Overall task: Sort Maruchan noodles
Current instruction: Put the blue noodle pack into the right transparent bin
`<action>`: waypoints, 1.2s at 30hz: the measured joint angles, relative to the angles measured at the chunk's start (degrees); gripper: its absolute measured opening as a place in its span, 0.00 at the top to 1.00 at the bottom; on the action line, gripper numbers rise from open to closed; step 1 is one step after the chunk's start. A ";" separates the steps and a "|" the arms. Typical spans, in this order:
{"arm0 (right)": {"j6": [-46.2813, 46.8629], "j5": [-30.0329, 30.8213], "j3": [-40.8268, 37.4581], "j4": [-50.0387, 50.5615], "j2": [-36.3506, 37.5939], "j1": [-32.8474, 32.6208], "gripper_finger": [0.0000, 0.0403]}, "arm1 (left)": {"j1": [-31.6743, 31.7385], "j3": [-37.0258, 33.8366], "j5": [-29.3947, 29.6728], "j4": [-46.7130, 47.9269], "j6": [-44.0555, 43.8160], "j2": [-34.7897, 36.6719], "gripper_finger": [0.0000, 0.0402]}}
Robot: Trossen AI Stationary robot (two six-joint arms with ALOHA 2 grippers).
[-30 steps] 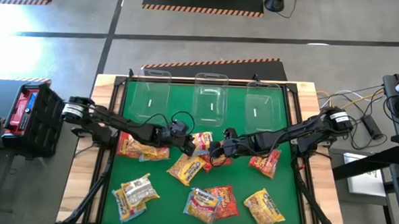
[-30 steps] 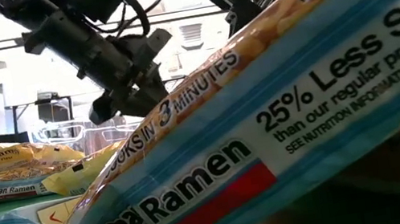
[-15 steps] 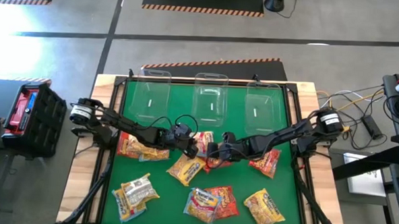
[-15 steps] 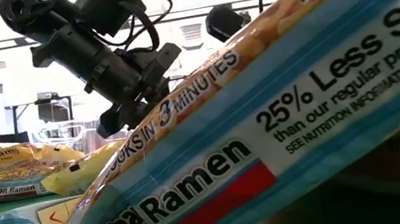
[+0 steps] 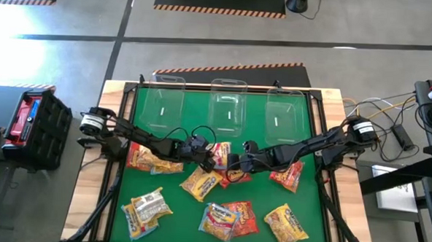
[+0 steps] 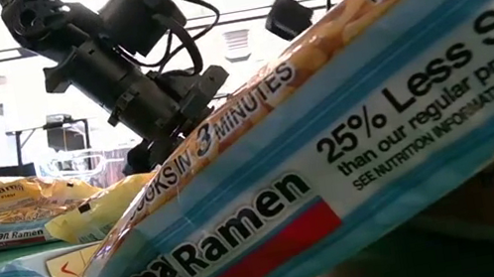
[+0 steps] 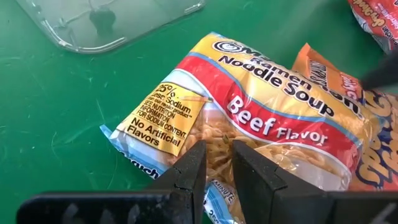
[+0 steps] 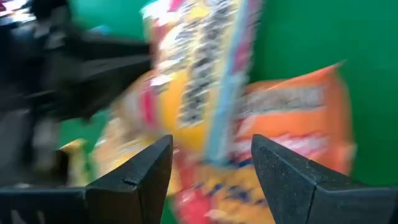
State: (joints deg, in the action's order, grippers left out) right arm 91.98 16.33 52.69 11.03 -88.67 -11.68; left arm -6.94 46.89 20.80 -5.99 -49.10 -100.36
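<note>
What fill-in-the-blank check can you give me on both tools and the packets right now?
1. The flavor printed on the packet under the left tool is ____.
2. The right tool has its fingers ____.
3. The number of clear bins along the mat's far edge is ____.
4. The mat is coloured ____.

Missing words: beef; open; three; green

Both arms are dark, built of slim black links. Each has a round pale-silver joint cap near the green mat's side edge: the left arm [image 5: 138, 138] at one edge, the right arm [image 5: 313, 146] at the other. Thin black cables loop loosely off both wrists above the mat's middle. The left gripper [image 7: 217, 163] has two flat black wedge fingers with squared tips. The right gripper [image 8: 211, 168] has matching black fingers, broad and angular, with bevelled edges.
</note>
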 joint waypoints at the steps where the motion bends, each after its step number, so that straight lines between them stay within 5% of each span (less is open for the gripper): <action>1: 0.17 0.85 -0.04 0.56 -0.22 0.16 0.48 | -0.04 0.00 -0.05 0.03 0.00 0.00 0.85; 36: -6.17 4.68 -0.18 -13.11 -10.84 4.98 0.48 | -0.20 -0.13 -0.66 4.04 0.13 -0.11 0.85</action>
State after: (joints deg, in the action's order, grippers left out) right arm 85.80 21.01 52.51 -2.08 -99.50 -6.70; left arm -7.14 46.76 20.14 -1.95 -48.97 -100.47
